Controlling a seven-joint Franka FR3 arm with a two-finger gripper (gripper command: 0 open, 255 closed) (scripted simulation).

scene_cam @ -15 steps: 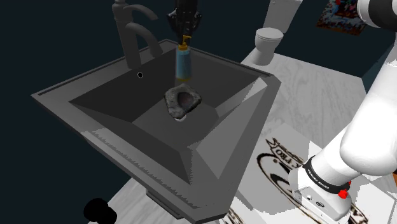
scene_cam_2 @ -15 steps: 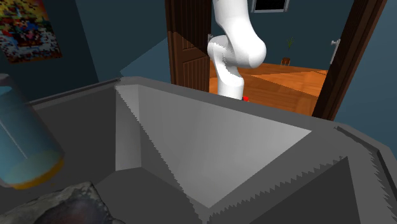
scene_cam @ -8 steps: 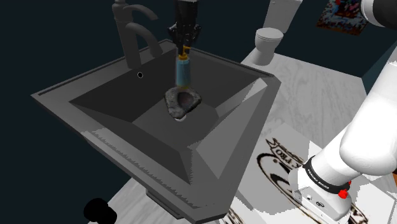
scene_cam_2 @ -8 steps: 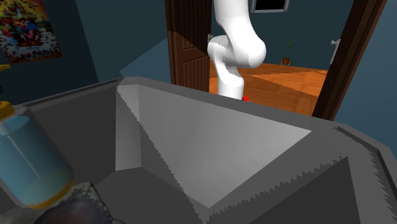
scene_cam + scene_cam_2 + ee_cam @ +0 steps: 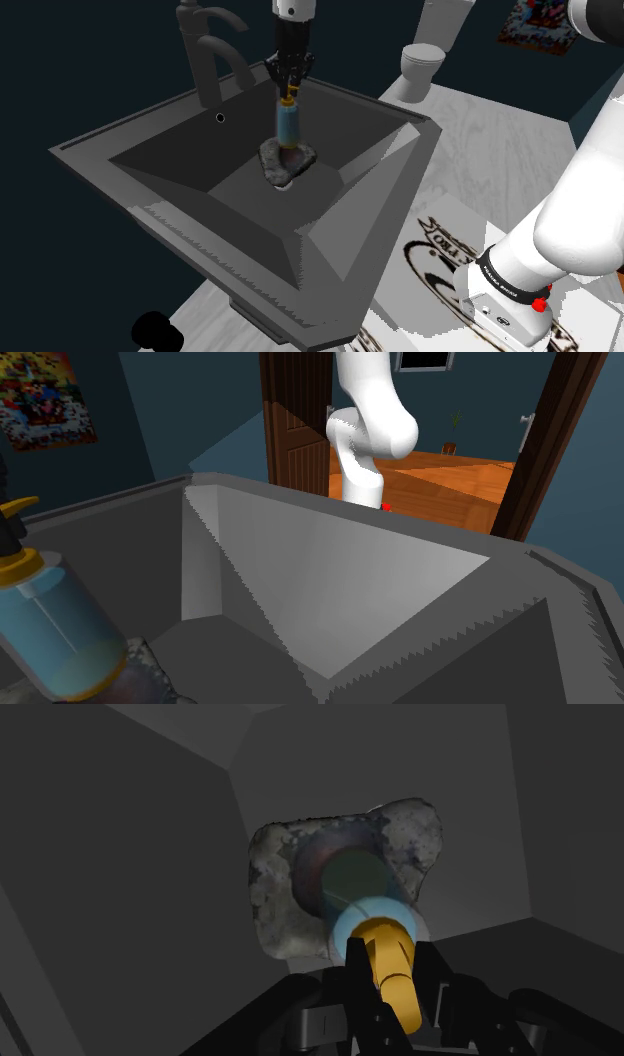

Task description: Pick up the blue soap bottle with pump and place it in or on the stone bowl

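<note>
A blue translucent soap bottle (image 5: 289, 122) with a yellow pump hangs upright from my gripper (image 5: 291, 78), which is shut on the pump. Its base sits at the hollow of the rough grey stone bowl (image 5: 288, 162) on the sink floor; I cannot tell whether they touch. In the wrist view the bottle (image 5: 365, 909) points straight down at the middle of the bowl (image 5: 290, 894), and the black fingers (image 5: 330, 1016) clasp the yellow pump (image 5: 388, 962). In the second exterior view the bottle (image 5: 55, 632) stands at the left edge, over a sliver of the bowl (image 5: 150, 657).
The bowl lies in a dark grey angular sink (image 5: 150, 190) with sloping walls. A grey faucet (image 5: 205, 50) rises at the sink's far rim, close to the gripper on the shoulder view's left. A white toilet (image 5: 420, 65) stands behind. The white arm (image 5: 365, 422) stands before an open wooden door.
The gripper has come straight down with the bottle. The bottle's base, which hung above the bowl, now reaches the bowl's hollow.
</note>
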